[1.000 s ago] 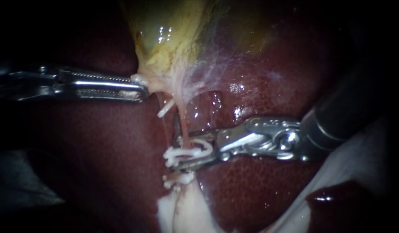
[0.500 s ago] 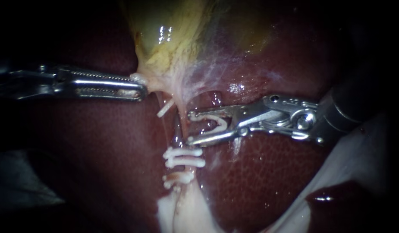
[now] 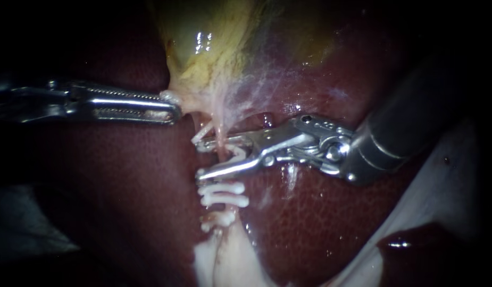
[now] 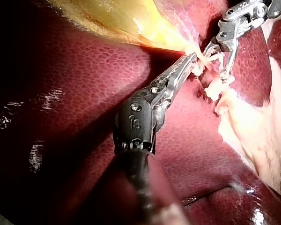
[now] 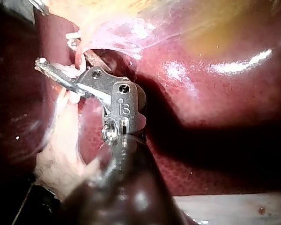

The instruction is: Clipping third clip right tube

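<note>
Nothing legible shows except a small stamped mark on the left instrument [image 4: 189, 61] and the right instrument [image 5: 56, 52].

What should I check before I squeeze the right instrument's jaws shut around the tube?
1. Jaws of the left instrument shut on pale tissue below the yellow gallbladder, tube looks taut: ok.
2. Open white clip seated between the jaws of the right instrument: ok.
3. Thin pink tube lies between those jaws: ok.
4. Jaw tips reach beyond the tube: ok.
5. Lower jaw apart from the two white clips already on the tube: cannot tell, very close.
6. No other tissue caught behind the tube: cannot tell.
</note>
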Controlling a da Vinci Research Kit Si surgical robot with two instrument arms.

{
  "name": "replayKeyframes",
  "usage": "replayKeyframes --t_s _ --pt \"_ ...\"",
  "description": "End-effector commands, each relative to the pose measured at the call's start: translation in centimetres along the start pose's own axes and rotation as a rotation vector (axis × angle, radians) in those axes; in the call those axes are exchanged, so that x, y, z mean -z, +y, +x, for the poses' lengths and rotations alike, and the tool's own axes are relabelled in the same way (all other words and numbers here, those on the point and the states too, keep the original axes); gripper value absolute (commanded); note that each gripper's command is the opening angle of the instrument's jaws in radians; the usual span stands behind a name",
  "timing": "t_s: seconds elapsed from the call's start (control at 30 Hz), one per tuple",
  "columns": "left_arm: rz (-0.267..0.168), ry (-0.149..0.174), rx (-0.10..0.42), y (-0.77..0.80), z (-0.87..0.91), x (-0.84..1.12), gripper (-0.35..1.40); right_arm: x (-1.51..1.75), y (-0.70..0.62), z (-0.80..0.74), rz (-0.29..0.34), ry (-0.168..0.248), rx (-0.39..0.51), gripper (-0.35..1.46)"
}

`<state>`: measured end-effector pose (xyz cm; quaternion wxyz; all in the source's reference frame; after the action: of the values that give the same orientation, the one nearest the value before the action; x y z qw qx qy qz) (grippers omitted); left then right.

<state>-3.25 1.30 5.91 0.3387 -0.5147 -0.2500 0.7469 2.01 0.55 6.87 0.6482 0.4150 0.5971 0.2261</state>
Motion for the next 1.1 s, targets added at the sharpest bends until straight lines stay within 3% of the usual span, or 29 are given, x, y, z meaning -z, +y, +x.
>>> replayKeyframes --t_s 0.03,0.3,0.57,0.9,0.97,1.1 --pt "0.000 0.000 0.000 0.00 0.00 0.00 -0.35 0.02 -0.03 0.04 0.005 0.003 0.002 0.50" --pt "-0.001 0.000 0.000 0.00 0.00 0.01 -0.35 0.08 -0.28 0.25 0.046 0.034 -0.015 0.47" --pt "0.002 0.000 -0.001 -0.02 0.00 0.01 -0.35 0.06 -0.35 0.26 0.060 0.028 -0.043 0.35" --pt "0.001 0.000 -0.001 -0.02 -0.01 0.01 -0.35 0.14 -0.38 0.32 0.045 0.036 -0.071 -0.13" --pt "0.001 0.000 -0.001 -0.02 -0.01 0.01 -0.35 0.15 -0.38 0.32 0.045 0.036 -0.089 -0.32" --pt "0.001 0.000 -0.001 -0.02 -0.01 0.01 -0.35 0.16 -0.37 0.31 0.045 0.035 -0.118 -0.35"
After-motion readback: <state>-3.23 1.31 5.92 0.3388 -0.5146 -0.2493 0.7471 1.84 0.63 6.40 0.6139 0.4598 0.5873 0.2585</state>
